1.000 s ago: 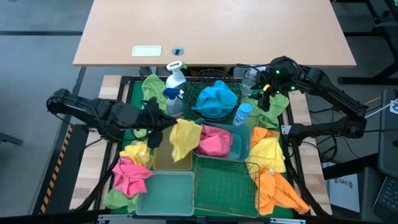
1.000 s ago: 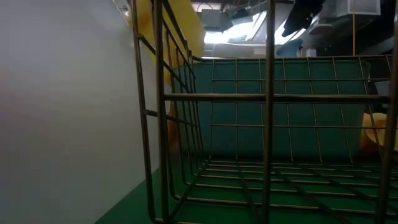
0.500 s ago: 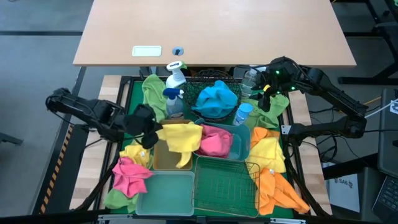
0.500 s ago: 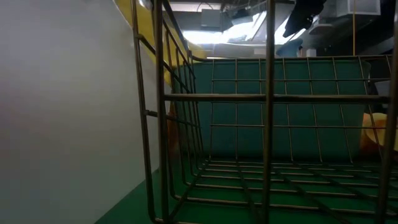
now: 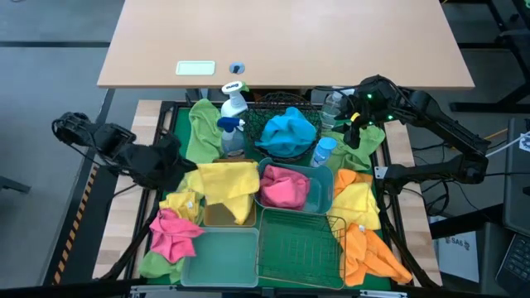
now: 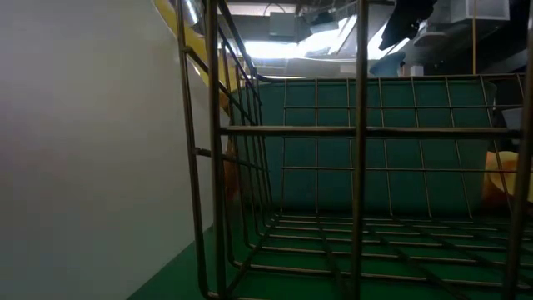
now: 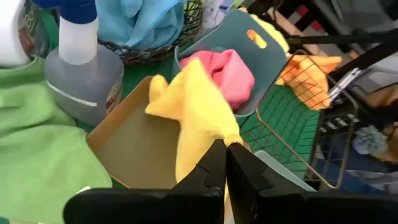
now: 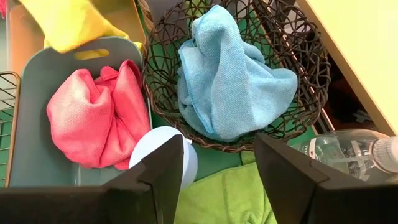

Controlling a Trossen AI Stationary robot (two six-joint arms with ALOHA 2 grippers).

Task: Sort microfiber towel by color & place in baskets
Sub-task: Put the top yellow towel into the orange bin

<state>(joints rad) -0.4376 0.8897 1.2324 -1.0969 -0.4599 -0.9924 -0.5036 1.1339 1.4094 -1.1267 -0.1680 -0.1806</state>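
A yellow microfiber towel [image 5: 225,180] is clamped in the left tool [image 7: 225,163], fingers together on its corner; the cloth trails away from the tool across the amber bin [image 7: 134,149], its far end reaching the teal bin's rim. The left wrist view shows this pinch plainly, whereas from above the tool itself is hidden under dark arm and cloth.

Beyond the yellow towel, the teal bin [image 5: 319,194] holds a pink towel [image 5: 283,189]. The round black wire-mesh basket [image 8: 292,118] holds a blue towel [image 8: 230,81]; the right wrist view looks straight into both. The right tool [image 8: 217,180] hovers with its fingers apart and empty, above a green cloth [image 8: 227,202] and a light-blue bottle cap [image 8: 163,149], just beside the mesh basket.

The low view shows the brown wire basket [image 6: 366,175] from inside, with nothing in it, and the pale-green bin's wall [image 6: 92,150] next to it. From above, the pale-green bin [image 5: 219,257] also lies bare. Loose yellow, pink, green and orange towels lie round the bins on the worktop.
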